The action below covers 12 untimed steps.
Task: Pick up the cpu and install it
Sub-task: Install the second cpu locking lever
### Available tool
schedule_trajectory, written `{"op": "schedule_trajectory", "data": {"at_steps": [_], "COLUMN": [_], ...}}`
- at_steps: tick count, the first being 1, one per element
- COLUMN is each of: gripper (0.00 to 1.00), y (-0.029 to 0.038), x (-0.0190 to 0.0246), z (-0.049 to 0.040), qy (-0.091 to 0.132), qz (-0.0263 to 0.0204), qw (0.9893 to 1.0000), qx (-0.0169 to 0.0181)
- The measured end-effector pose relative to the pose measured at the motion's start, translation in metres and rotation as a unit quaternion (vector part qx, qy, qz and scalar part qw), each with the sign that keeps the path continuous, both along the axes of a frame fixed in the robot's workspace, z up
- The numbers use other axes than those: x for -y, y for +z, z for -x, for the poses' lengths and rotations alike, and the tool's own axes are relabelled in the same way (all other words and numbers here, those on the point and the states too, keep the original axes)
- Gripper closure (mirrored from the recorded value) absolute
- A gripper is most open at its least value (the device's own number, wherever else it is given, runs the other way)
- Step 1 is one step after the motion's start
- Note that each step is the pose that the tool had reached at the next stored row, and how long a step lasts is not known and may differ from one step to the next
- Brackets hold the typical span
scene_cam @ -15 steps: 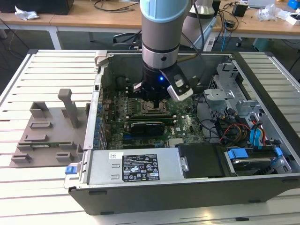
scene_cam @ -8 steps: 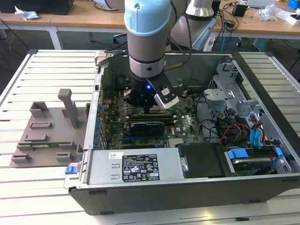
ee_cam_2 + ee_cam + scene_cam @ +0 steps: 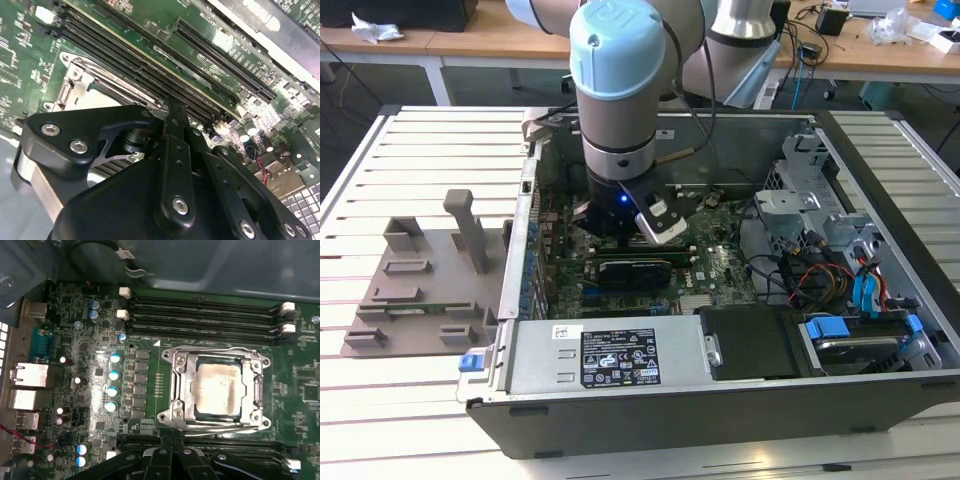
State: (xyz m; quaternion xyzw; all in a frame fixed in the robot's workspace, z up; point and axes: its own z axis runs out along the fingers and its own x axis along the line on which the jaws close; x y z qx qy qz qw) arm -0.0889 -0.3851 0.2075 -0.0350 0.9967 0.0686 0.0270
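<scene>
First wrist view shows the cpu (image 3: 216,391) lying flat in its metal socket frame (image 3: 216,388) on the green board (image 3: 90,370). My claw (image 3: 172,462) hangs just above, holding nothing, fingers pressed together.

**Open computer case and grey fixture share slatted tabletop**

A pale, slatted tabletop (image 3: 380,400) carries an open computer case (image 3: 720,400) lying on its side, its interior facing up. Just beside the case, toward the exterior view's left, a flat grey fixture plate (image 3: 415,300) rests on the slats, with raised blocks and one upright post. Wooden desks (image 3: 470,40) stand behind, well apart from the tabletop.
</scene>
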Motion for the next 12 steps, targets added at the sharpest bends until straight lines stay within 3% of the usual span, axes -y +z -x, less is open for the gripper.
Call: {"op": "schedule_trajectory", "data": {"at_steps": [2,8,12], "gripper": [0.89,0.89,0.89], "y": [-0.0017,-0.0087,-0.01], "x": [-0.0009,-0.0114,-0.0145], "z": [0.0013,0.0025,0.0036], "qy": [0.003,0.02,0.025], "qz": [-0.0011,-0.0012,-0.0012], "qw": [1.0,0.9998,0.9997], "qx": [0.0,0.0,0.0001]}}
